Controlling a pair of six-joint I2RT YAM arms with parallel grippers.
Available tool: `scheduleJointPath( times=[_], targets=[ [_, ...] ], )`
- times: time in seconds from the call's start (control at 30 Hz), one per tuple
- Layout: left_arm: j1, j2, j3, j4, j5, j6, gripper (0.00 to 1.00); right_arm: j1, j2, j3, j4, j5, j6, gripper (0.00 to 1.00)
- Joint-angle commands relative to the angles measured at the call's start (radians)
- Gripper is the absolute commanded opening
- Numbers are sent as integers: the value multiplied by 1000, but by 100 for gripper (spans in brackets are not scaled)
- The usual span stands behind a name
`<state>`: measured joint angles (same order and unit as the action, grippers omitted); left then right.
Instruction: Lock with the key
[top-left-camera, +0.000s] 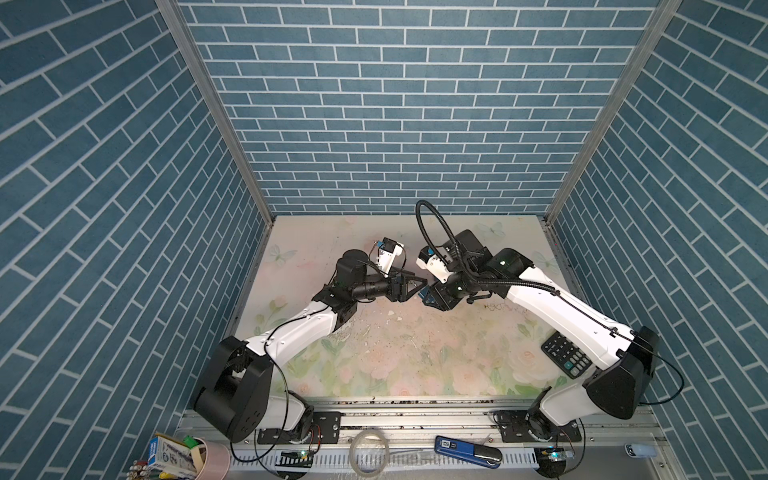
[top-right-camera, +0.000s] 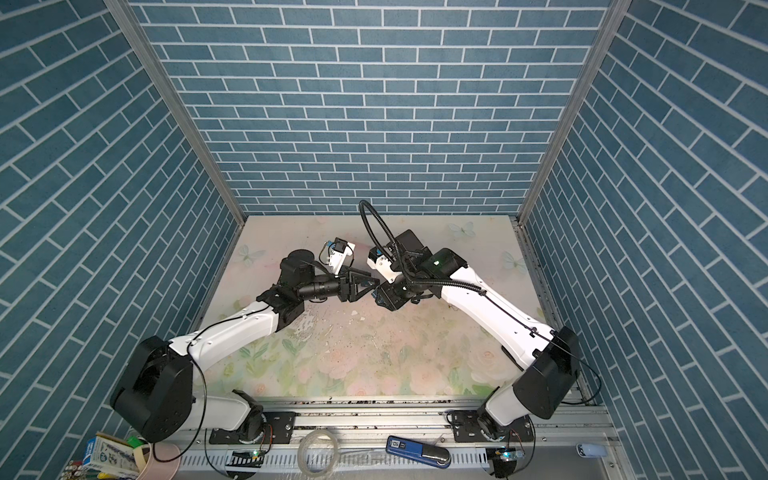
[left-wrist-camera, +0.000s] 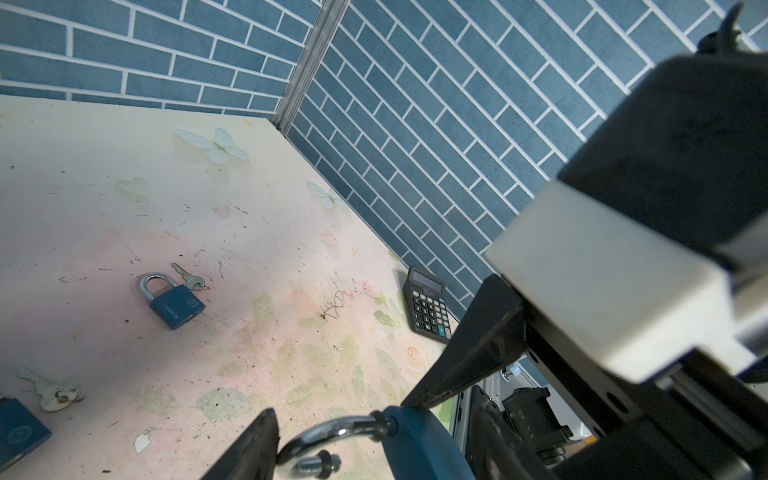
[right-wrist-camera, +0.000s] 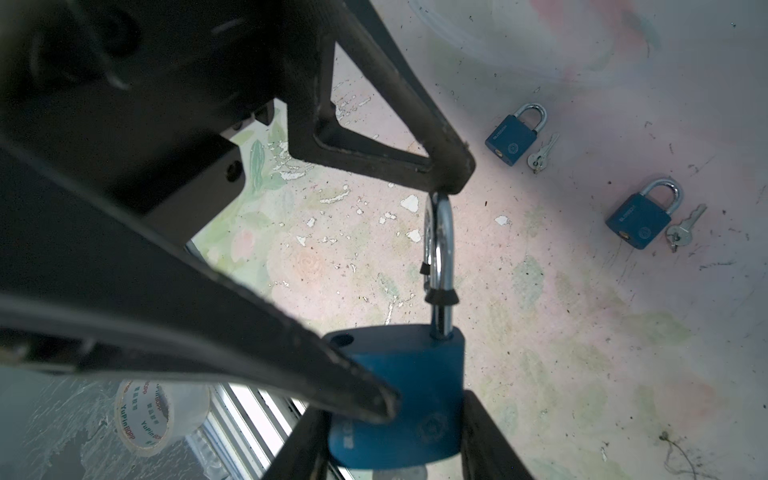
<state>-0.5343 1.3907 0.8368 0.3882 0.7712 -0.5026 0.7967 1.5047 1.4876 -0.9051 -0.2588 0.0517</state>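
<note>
The clear roll of packing tape (right-wrist-camera: 183, 409) at the near edge has "YuPinBOPP" printed repeatedly round its tan core. The black plastic calculator (left-wrist-camera: 426, 305) on the right shows white digits on its keys, "00" among them. Lettering on the raised blue metal padlock (right-wrist-camera: 415, 386) is too blurred to read

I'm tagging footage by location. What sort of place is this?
Probably a robot test booth, not a real room: brick-print wall panels in a metal frame, two arms bolted to a rail, padlocks and keys on a flowered table.
</note>
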Motion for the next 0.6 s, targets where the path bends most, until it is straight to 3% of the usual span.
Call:
scheduleJointPath(
  times=[0.0,0.57],
  targets=[
    [0,13,-9,32,39,-6,73,4,-38,43,30,-19,-14,0],
    [3,-35,-40,-21,48,24,55,1,-28,58,34,-8,-16,0]
  ],
)
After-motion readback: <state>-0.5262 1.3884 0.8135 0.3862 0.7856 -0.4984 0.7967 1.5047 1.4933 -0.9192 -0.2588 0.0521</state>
